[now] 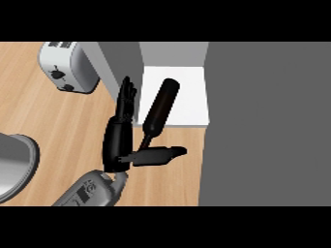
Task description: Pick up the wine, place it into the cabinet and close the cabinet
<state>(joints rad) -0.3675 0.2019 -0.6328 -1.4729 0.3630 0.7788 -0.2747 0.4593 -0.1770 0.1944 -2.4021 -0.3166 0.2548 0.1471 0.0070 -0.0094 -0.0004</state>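
The wine bottle [159,104] is dark and slim. Its thick body shows over the white cabinet shelf [186,92] and its thin neck points down toward my left hand [118,140]. The hand's fingers [127,97] stretch straight along the bottle's left side. Its thumb [156,155] sticks out to the right just below the neck's end. The hand is open, with no fingers curled round the bottle. The open cabinet door [276,121] fills the right side as a large grey panel. My right hand shows nowhere.
A silver toaster [68,65] stands at the back left beside the cabinet's grey side wall [118,60]. A grey rounded basin [7,164] sits at the left edge. Wooden counter [47,116] lies between them.
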